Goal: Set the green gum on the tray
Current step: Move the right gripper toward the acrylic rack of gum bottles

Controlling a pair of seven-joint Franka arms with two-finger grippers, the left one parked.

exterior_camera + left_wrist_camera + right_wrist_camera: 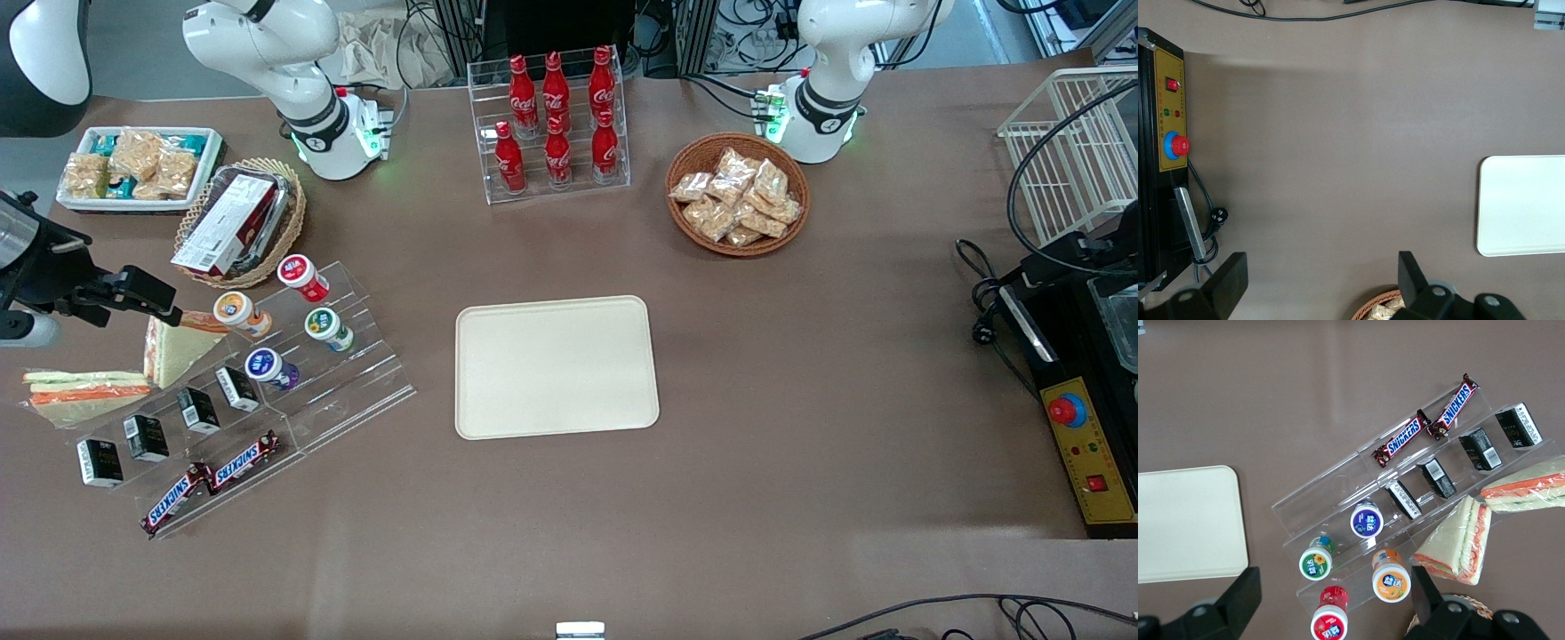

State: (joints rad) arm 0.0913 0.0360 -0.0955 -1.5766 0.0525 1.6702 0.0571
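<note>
While still parked on the clear stepped rack [293, 382] toward the working arm's end of the table [800, 444], green gum [329, 328] untouched; lid up, middle step. Neighbours close: red-lidded bottle [302, 276] at its 11 o'clock in front view, orange-lidded bottle [240, 313] at 9, blue-lidded bottle [271, 368] at 7. Tray [556, 366] at gum's 3 o'clock, well apart, flat, bare.

End effector [160, 307] at rack's 9 o'clock, above sandwiches [173, 347], nothing held; fingers [1238, 603] spread wide in wrist view, gum [1315, 563] between them but farther off.

Risks, as judged: wide fingers clipping red or orange bottle on descent, owing to tight spacing; wrong bottle picked, lids alike in size; small round body slipping or tipping off the step if grasped off-centre; rack shoved by a finger catching its edge.
</note>
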